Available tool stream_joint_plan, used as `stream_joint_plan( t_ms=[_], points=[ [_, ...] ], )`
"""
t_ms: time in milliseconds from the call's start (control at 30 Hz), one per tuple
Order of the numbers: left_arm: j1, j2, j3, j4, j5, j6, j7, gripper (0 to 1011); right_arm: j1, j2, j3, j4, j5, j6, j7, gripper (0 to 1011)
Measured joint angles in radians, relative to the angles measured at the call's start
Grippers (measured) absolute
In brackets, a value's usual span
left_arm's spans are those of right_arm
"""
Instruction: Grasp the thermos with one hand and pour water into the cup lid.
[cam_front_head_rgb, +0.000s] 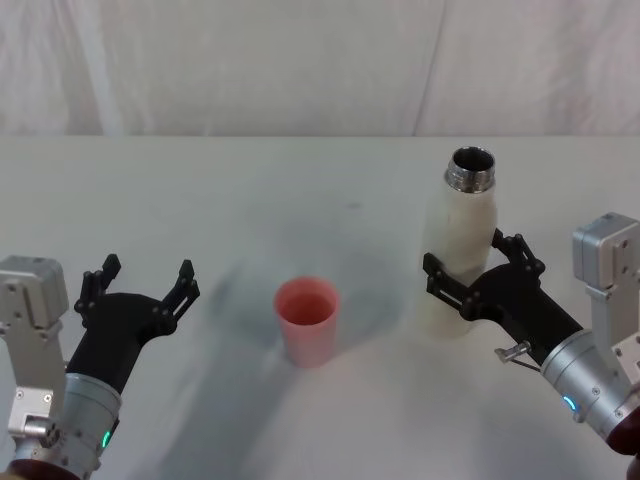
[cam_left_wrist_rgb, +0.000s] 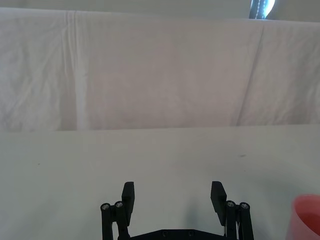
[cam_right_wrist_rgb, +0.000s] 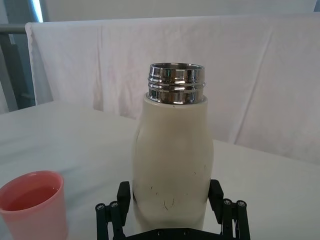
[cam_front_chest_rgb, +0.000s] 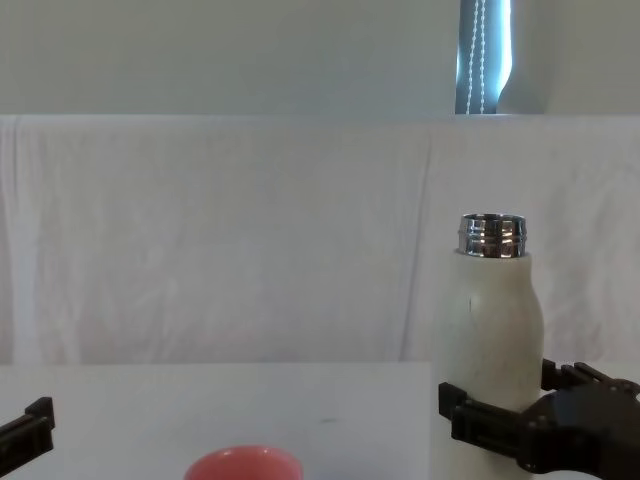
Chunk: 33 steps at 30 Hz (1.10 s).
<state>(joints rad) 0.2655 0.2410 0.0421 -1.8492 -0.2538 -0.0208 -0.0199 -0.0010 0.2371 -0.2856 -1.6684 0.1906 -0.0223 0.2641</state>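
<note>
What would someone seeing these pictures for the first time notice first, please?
Most striking is the tall cream thermos standing upright on the white table, right of centre, its steel neck uncapped. The right hand has its fingers on either side of the lower body, though whether they press on it is unclear. The small pink cup lid stands to the thermos's left, near the middle, and the left hand hangs open further left, holding nothing.

The head view looks down on the table (cam_front_head_rgb: 250, 200); the chest view looks low and level across it. Each wrist view looks forward past its own fingers. Head, chest and right wrist views share the thermos (cam_front_head_rgb: 458, 262) and the cup lid (cam_front_head_rgb: 307, 320).
</note>
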Motion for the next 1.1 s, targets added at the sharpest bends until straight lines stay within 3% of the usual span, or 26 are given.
stream_joint_plan(
  t_ms=[600, 1100],
  points=[
    [0.0, 0.0, 0.0, 0.0, 0.0, 0.0, 0.0, 1001, -0.024, 0.008, 0.004, -0.02, 0.008, 0.002, -0.003, 1001],
    [0.0, 0.0, 0.0, 0.0, 0.0, 0.0, 0.0, 1001, -0.076, 0.03, 0.026, -0.062, 0.004, 0.003, -0.014, 1001]
  ],
)
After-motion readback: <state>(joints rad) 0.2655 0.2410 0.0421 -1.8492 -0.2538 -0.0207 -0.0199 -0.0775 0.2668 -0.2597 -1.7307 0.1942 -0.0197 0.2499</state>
